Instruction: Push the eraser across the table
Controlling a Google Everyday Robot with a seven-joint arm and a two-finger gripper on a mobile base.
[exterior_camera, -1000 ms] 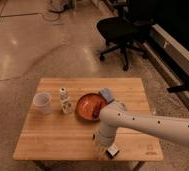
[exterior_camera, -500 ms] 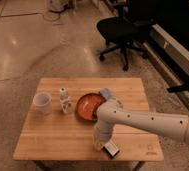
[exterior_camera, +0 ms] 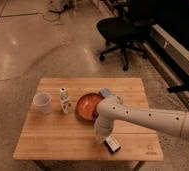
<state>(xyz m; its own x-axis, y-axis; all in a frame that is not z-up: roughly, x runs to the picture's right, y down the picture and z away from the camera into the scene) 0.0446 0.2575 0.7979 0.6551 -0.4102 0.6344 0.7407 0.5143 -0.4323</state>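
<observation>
The eraser [exterior_camera: 113,146] is a flat pale-topped block with a dark edge. It lies near the front edge of the light wooden table [exterior_camera: 53,137], right of centre. My white arm reaches in from the right and bends down over the table. Its gripper [exterior_camera: 102,136] is shut, low over the tabletop, just left of the eraser and against its near end. Nothing is held in it. The arm's wrist hides part of the eraser's left end.
A red plate [exterior_camera: 87,105] sits mid-table right behind the gripper, with a small blue-grey pad [exterior_camera: 105,92] behind it. A small bottle [exterior_camera: 64,100] and a white cup [exterior_camera: 43,102] stand to the left. A black office chair [exterior_camera: 120,30] stands on the floor beyond.
The gripper has shifted a little left and back from over the eraser, so more of the eraser shows. The eraser sits slightly farther from the front edge.
</observation>
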